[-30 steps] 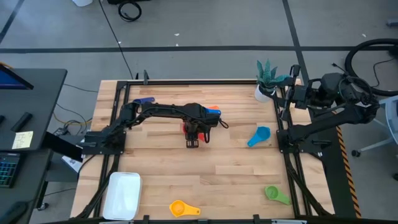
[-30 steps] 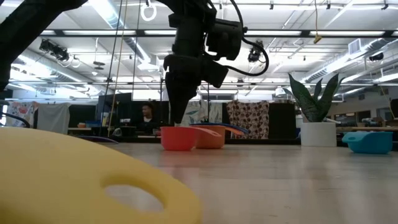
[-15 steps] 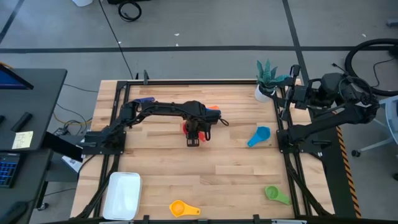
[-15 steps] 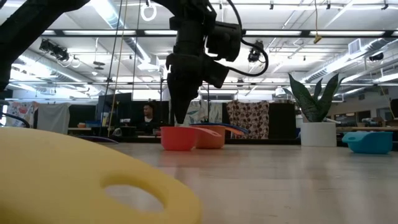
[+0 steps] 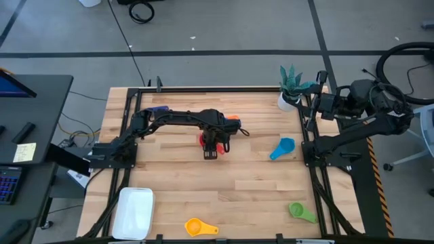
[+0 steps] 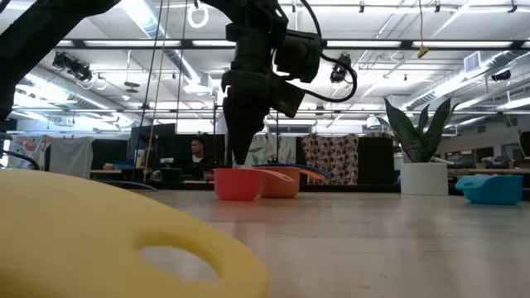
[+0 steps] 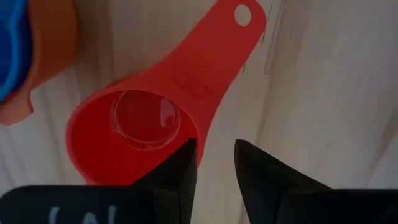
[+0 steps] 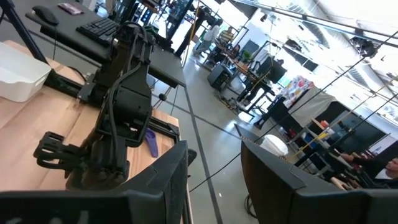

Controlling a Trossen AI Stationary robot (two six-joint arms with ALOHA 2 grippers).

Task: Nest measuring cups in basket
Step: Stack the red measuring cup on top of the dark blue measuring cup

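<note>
The left gripper (image 5: 209,154) pointed down at frame centre, fingers parted astride the red cup (image 7: 134,130) rim. The right gripper (image 8: 214,168) waited released at upper right.

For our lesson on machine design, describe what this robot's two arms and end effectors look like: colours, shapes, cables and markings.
Both arms are matt black, jointed tube segments. The left arm carries looping black cables near its wrist; its left end effector has two flat, dark, tapering fingers, with faint white lettering on the body behind them. The right arm is bulkier at its folded joints; the right end effector shows two broad dark fingers.
</note>
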